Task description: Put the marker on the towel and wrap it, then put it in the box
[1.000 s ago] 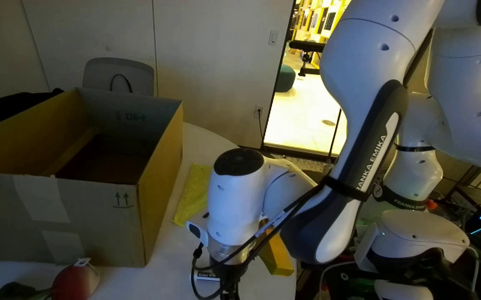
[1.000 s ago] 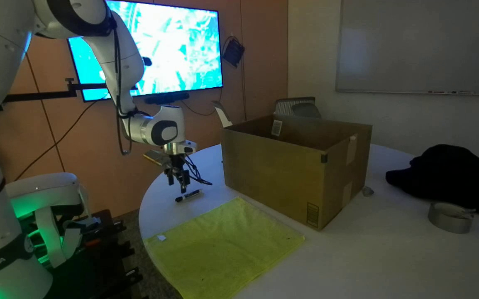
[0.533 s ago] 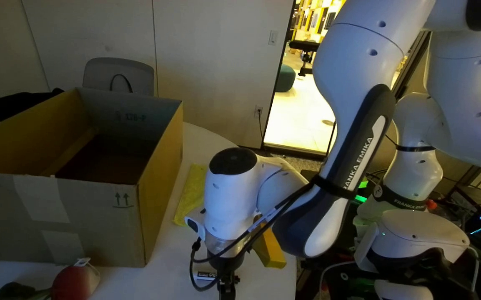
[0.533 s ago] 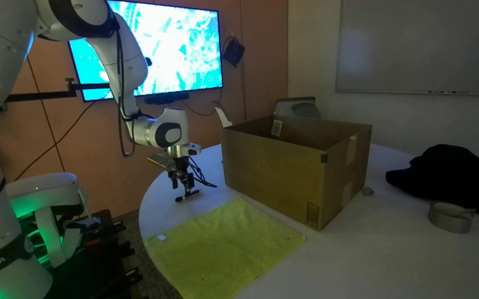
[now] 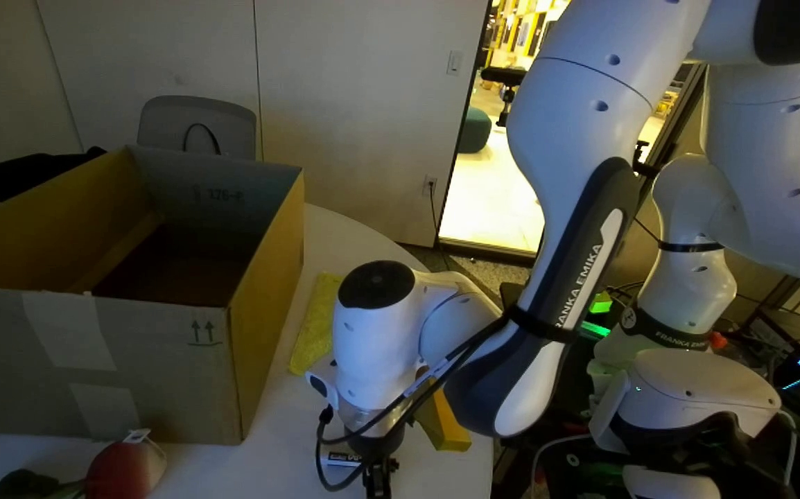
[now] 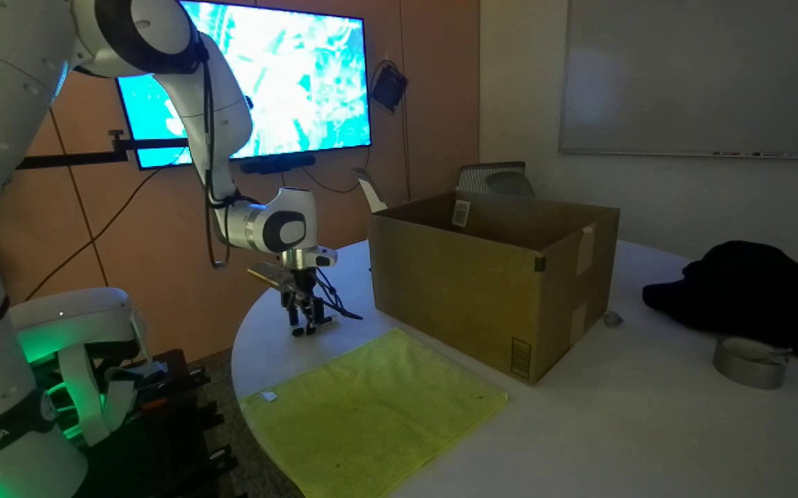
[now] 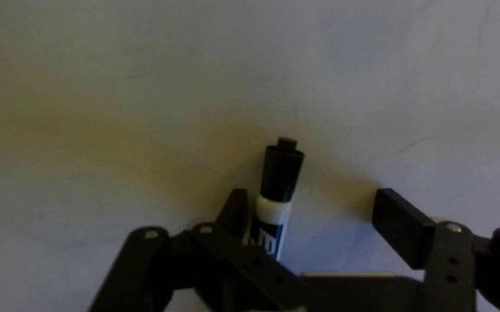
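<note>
Marker [image 7: 279, 182] on the table [image 6: 613, 429], between the jaws of the spread gripper [image 7: 312, 210]

The marker lies flat, its black cap and pale band showing in the wrist view, its lower part hidden behind the gripper. The jaws stand wide apart, low over the table, one just beside the marker, the other well off with table showing in between; whether the nearer one touches it cannot be told. Black cables [image 6: 335, 301] sag beside the gripper, and in an exterior view they show between it and the box [image 6: 454, 297]. The yellow towel [image 6: 371, 415] lies spread out near the marker, apart from it, with a small white tag [image 6: 269, 396] by one corner. The box, large and cardboard, stands just beside the towel, walls upright, top open, inside dark. Farther out, in an exterior view, come a small grey lump [image 6: 613, 319] near the box's foot, a grey roll [image 6: 750, 366] and a black heap [image 6: 752, 297]. In an exterior view a red-and-white object [image 5: 123, 468] shows beside the box, cut off at the edge, next to a dark green thing [image 5: 22, 483] too dim to name. Beyond hang a lit screen [image 6: 302, 83] and a whiteboard [image 6: 703, 76].
</note>
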Available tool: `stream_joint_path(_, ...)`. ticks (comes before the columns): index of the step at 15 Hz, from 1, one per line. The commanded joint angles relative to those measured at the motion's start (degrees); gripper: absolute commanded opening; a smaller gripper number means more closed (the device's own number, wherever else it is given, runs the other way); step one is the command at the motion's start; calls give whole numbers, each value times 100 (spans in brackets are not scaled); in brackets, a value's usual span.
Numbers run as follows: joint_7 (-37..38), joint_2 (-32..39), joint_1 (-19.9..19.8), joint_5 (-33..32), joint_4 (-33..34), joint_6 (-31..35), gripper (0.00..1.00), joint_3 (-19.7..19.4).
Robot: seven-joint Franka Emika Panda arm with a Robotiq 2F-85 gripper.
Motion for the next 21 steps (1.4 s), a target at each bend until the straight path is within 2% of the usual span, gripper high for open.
stream_joint_path(1,-61,51,10,-89,179,-210,45,-19)
stream_joint_path(6,-110,-221,38,-303,102,-364,7,-101)
stream_joint_path(7,-111,-272,43,-361,92,-437,4,-115)
stream_joint_path(9,-203,-407,-6,-508,24,-569,8,-126)
stream_joint_path(12,-415,-757,-156,-636,-181,-821,7,-118)
stream_joint_path(18,-208,-1612,-445,-1239,-924,-927,7,-553)
stream_joint_path(21,22,-1726,-646,-1550,-1171,-858,7,-787)
